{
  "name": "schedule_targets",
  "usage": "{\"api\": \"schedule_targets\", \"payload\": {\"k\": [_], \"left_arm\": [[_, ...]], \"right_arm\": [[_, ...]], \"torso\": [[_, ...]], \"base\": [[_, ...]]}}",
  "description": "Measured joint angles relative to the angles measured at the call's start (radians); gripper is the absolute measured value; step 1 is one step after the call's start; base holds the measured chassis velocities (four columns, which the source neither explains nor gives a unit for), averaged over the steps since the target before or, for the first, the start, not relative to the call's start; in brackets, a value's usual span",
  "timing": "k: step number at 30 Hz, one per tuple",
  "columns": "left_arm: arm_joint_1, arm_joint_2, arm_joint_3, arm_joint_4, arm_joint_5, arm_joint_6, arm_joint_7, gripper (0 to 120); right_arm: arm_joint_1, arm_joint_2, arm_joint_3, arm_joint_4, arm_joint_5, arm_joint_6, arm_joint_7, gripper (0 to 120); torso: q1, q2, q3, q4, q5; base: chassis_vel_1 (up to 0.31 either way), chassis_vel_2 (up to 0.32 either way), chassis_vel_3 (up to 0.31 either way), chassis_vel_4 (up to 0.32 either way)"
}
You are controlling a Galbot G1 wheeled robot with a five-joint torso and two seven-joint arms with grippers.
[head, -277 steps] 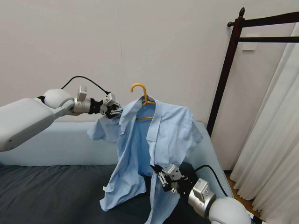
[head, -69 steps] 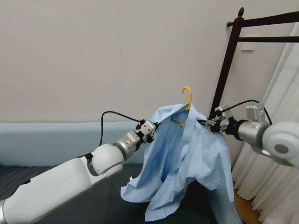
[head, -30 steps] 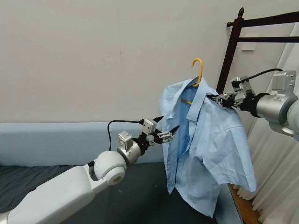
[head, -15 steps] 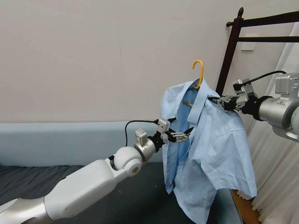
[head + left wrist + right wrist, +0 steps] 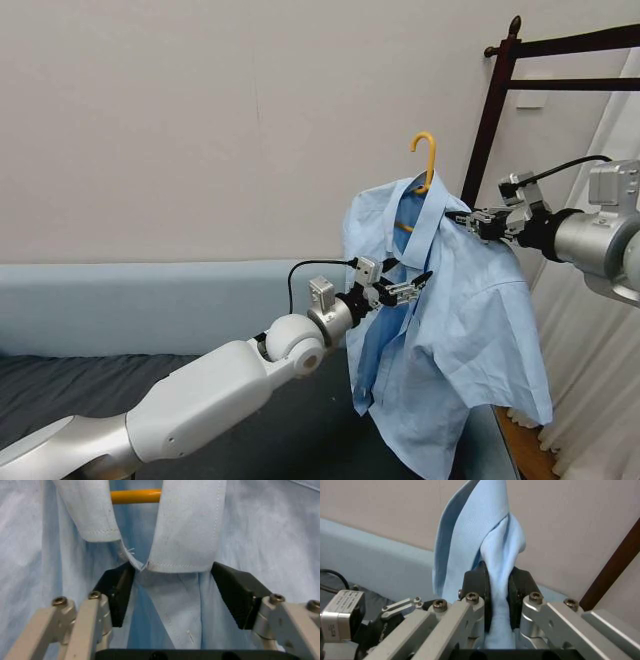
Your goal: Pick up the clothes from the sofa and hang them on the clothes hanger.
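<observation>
A sofa (image 5: 100,300) with a pale blue back and a dark seat runs along the wall on the left. The left arm reaches over it toward the hanging garment. The left gripper (image 5: 405,277) sits at the front opening of a light blue short-sleeved shirt (image 5: 460,330), below the collar. The left wrist view shows its fingers spread wide, with the hanging end of the collar band between the two dark pads (image 5: 117,588) and close to both. I cannot tell whether the cloth touches them.

The shirt is draped on a yellow hanger (image 5: 431,165), held in the air clear of the sofa. The hook stands upright above the collar, and the hanger's bar shows inside the neck opening. The shirt's hem hangs above the sofa's right end.

The right gripper (image 5: 465,221) is at the shirt's shoulder, just right of the collar. Its fingers are pressed together, pinching a fold of the blue fabric. Behind it stands a dark wooden clothes rack (image 5: 487,120), its post leaning slightly and its crossbars running off to the right. The hanger's hook is near the post but apart from it. A white curtain (image 5: 600,380) hangs at the far right.
</observation>
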Motion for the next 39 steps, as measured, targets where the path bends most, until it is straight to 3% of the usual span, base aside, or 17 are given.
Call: {"api": "schedule_targets", "payload": {"k": [10, 17, 33, 39], "left_arm": [[-0.007, -0.010, 0.003, 0.017, 0.006, -0.024, -0.022, 23], [-0.010, 0.022, 0.000, 0.001, 0.015, -0.026, -0.025, 0], [-0.088, 0.109, 0.022, -0.046, 0.121, 0.008, -0.054, 0], [-0.042, 0.175, 0.027, -0.170, 0.171, 0.093, -0.192, 22]], "right_arm": [[-0.019, 0.002, 0.003, -0.004, -0.013, 0.000, -0.010, 8], [-0.024, 0.000, 0.005, -0.001, -0.015, 0.000, -0.010, 8], [-0.027, -0.008, 0.010, 0.006, -0.011, 0.006, -0.008, 8], [-0.016, -0.023, 0.018, 0.014, 0.015, 0.014, 0.012, 8]], "torso": [[0.000, 0.000, 0.000, 0.0000, 0.0000], [0.000, 0.000, 0.000, 0.0000, 0.0000], [0.000, 0.000, 0.000, 0.0000, 0.0000], [0.000, 0.000, 0.000, -0.0002, 0.0000]], "base": [[0.000, 0.000, 0.000, 0.000], [0.000, 0.000, 0.000, 0.000], [0.000, 0.000, 0.000, 0.000], [0.000, 0.000, 0.000, 0.000]]}}
